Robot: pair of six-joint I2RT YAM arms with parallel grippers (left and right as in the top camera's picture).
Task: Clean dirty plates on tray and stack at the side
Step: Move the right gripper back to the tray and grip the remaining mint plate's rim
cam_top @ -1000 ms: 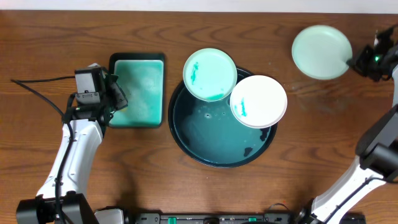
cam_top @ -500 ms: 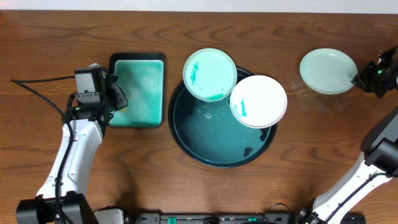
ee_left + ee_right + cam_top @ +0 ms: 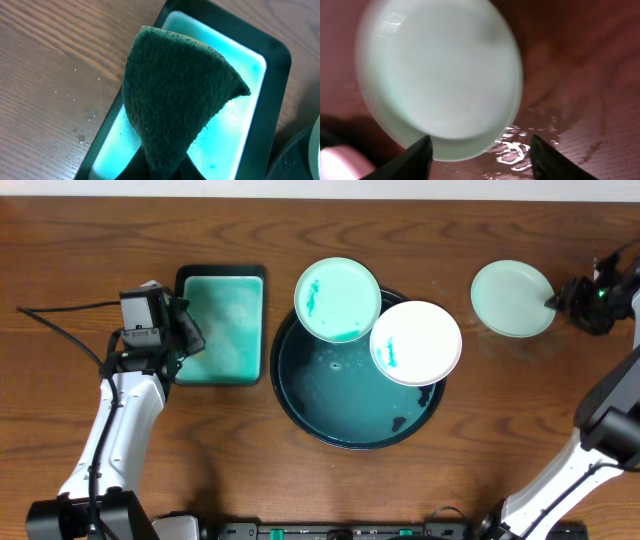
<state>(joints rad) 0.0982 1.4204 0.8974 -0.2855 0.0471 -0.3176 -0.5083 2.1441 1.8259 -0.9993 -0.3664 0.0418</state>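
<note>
A clean mint-green plate (image 3: 512, 298) lies on the wood at the right, off the tray; the right wrist view shows this plate (image 3: 440, 80) slightly blurred. My right gripper (image 3: 558, 299) is at its right edge, open, and in its own view the right gripper (image 3: 482, 160) has the rim just ahead of its spread fingers. A mint-green plate (image 3: 338, 300) with a teal smear and a white plate (image 3: 416, 342) with a small smear rest on the round tray's rim (image 3: 330, 405). My left gripper (image 3: 188, 335) is shut on a dark green sponge (image 3: 175, 95).
A rectangular black tray (image 3: 222, 325) of pale teal soapy water sits under the sponge; the left wrist view shows this rectangular tray (image 3: 240, 115) too. Water glistens on the wood (image 3: 512, 150) beside the clean plate. A black cable (image 3: 60, 330) runs across the left of the table.
The right gripper brought the mint-green plate down and slightly left onto the table, then opened its jaws and let it go. The left arm and sponge have not moved.
</note>
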